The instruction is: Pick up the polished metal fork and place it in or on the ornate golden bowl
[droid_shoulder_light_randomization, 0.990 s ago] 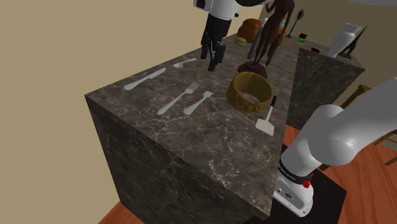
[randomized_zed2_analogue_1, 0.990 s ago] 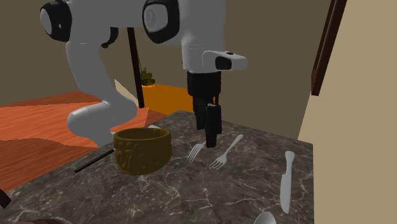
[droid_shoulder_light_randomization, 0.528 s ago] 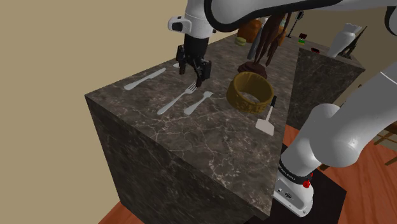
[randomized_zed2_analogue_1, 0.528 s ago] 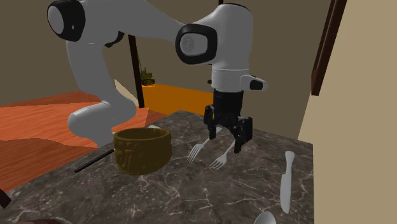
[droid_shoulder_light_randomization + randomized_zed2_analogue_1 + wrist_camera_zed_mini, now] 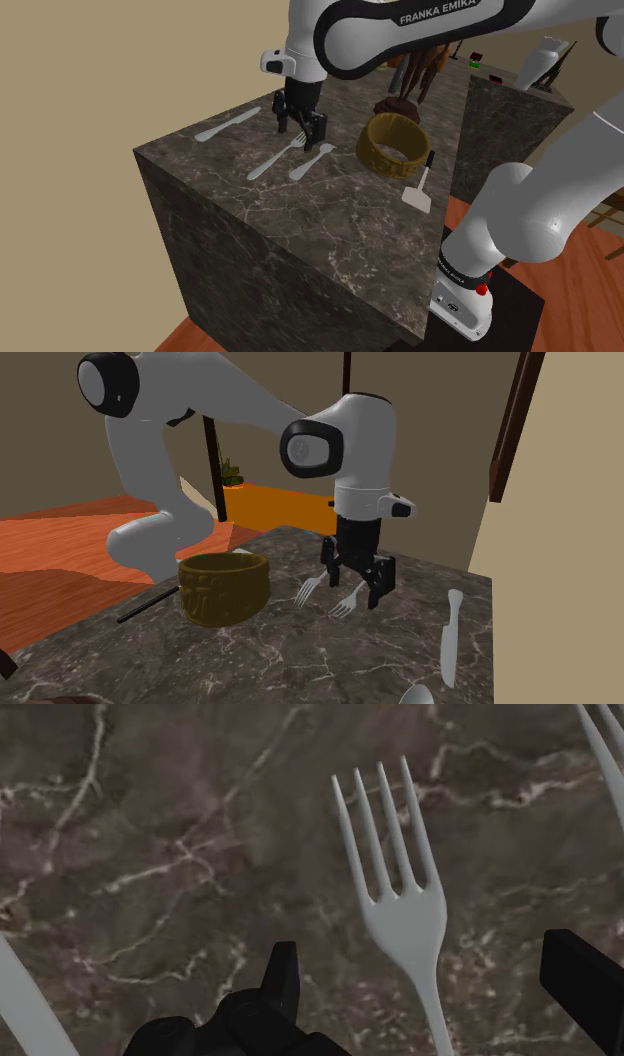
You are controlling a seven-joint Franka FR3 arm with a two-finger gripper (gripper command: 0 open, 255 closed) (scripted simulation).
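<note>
Fork point(image 5: 402, 904) lies flat on the counter point(image 5: 300, 230), just beside a second fork point(image 5: 312, 160) that sits nearer the bowl point(image 5: 378, 156). The gripper point(image 5: 435, 979) hangs low over it, released. Its fingers are spread with one on each side of the neck, and neither grips it. This straddle places the pads across the narrow shaft, so closing should clamp it squarely. Judged risks: the thin, flat fork may slip against the counter, or a finger may catch the second fork. The bowl stands upright nearby, mouth open to receive.
</note>
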